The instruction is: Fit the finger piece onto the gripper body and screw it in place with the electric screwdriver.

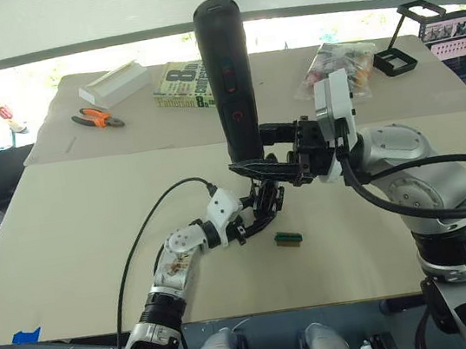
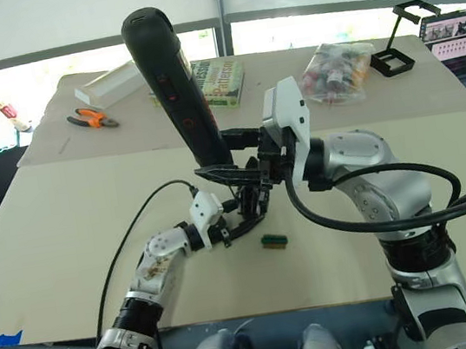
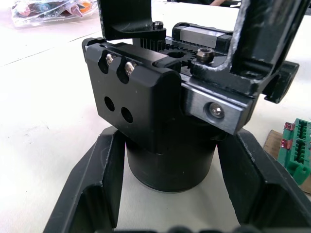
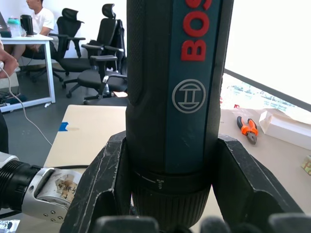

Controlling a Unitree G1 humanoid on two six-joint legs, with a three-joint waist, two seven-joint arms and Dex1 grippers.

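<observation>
Near the middle of the table, my left gripper [image 1: 255, 217] is shut on the round base of the gripper body [image 3: 146, 97]; its fingers [image 3: 97, 184] press the base from both sides. On top of the body the black finger piece [image 3: 126, 19] stands upright with a screw head beside it. My right gripper [image 1: 277, 164] is shut on the lower end of the electric screwdriver [image 1: 229, 78]. It holds the screwdriver nearly upright, tip down, directly above the gripper body [image 1: 265, 201]. The bit is hidden. The right wrist view shows the screwdriver barrel [image 4: 175, 97] clamped between the fingers.
A small green block [image 1: 287, 237] lies just in front of the gripper body, slightly to the right. Along the far side of the table lie orange pliers [image 1: 97, 117], a white box [image 1: 114, 82], a book [image 1: 183, 84] and a bag of small parts [image 1: 336, 69]. A laptop [image 1: 462, 35] stands at far right.
</observation>
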